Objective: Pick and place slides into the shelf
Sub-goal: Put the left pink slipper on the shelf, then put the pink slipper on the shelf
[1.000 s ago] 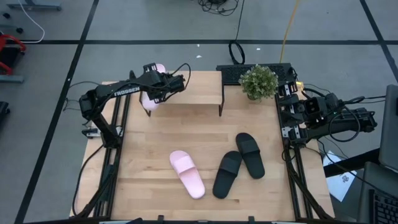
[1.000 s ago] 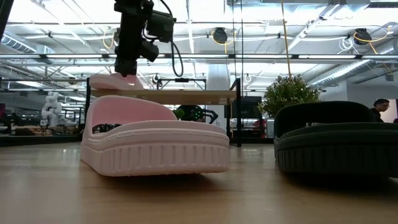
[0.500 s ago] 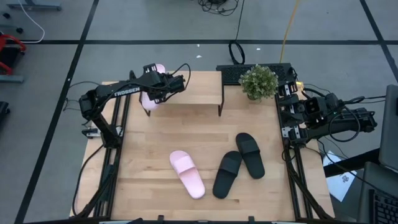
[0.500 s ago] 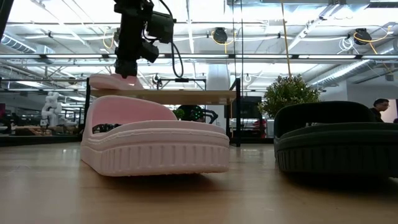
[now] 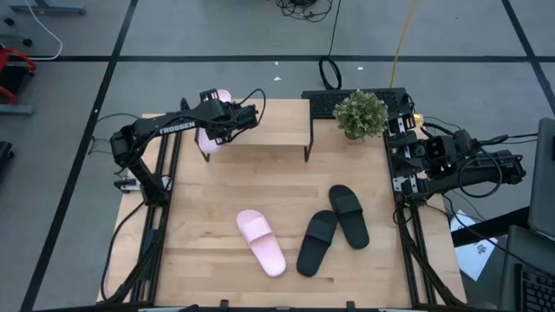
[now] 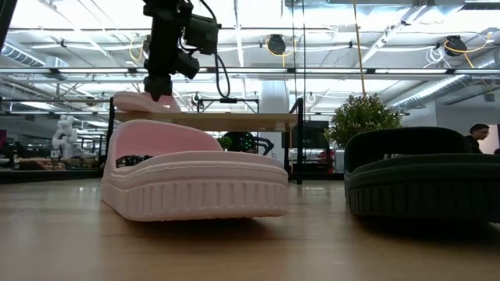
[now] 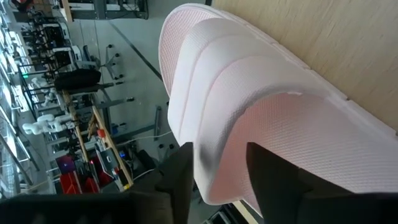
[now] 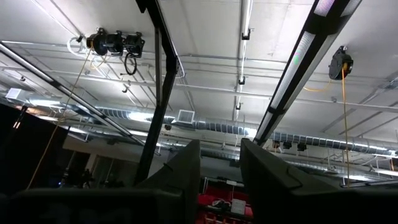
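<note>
Up close, the left gripper has its two fingers opening to let go of the strap of a pale pink slide, which lies at the left end of the shelf, its heel hanging past the edge, likely because it is only just being released; its partner and the black pair wait mid-table, while the right gripper rests at the right edge, fingers slightly apart, gripping nothing
</note>
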